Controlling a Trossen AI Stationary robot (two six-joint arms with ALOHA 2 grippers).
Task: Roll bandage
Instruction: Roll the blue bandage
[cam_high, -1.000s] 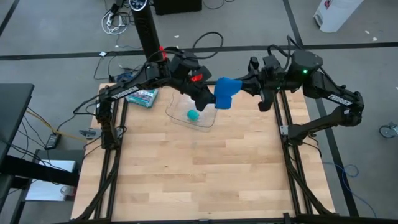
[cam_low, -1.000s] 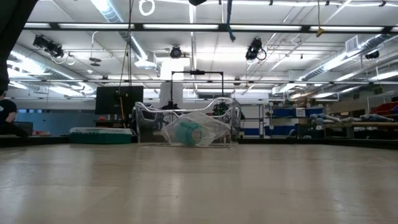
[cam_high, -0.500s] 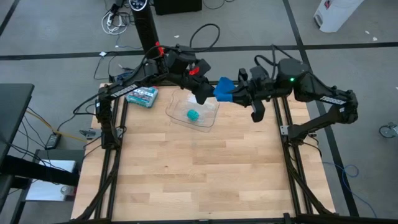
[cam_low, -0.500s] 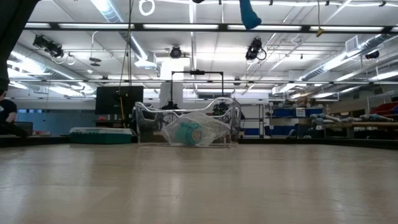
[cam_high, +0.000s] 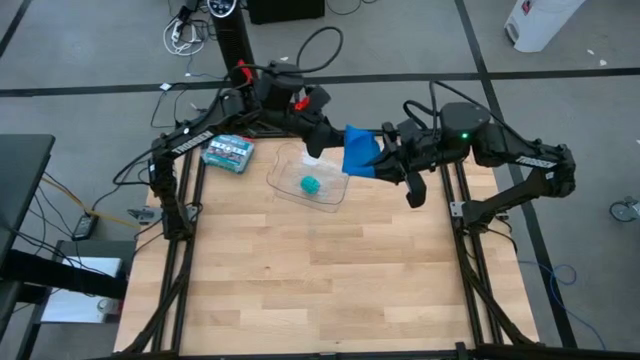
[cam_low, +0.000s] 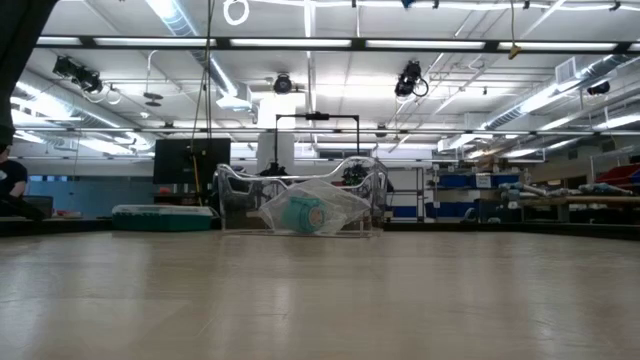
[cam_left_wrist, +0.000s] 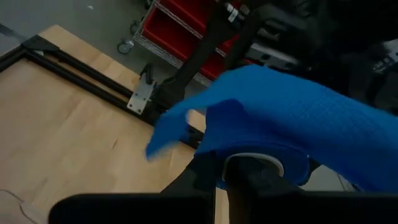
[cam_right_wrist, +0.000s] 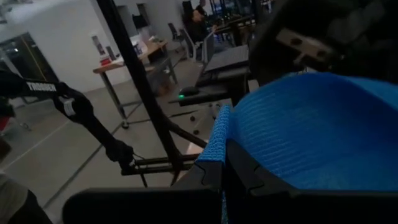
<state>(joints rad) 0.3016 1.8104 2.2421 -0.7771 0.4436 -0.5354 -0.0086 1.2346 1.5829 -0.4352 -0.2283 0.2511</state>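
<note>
Currently the bandage (cam_high: 360, 152) hangs in the air between both pincers, above the table's far edge. Left gripper (cam_high: 322, 143) and right gripper (cam_high: 385, 160) each pinch an end. Advice: keep tension even, turning one end inward.

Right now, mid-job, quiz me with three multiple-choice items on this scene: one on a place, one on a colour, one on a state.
1. Where is the bandage?
A. Flat on the table
B. Held in the air between both grippers
C. In the clear tray

2. What colour is the small roll in the clear tray?
A. Teal-green
B. Red
C. Yellow

3. How is the right gripper?
A. Wide open
B. Out of view
C. Shut on the bandage

Answers: 1 B, the left gripper and right gripper meet at it above the tray's edge. 2 A, seen from above. 3 C, blue fabric sits between its fingers.
</note>
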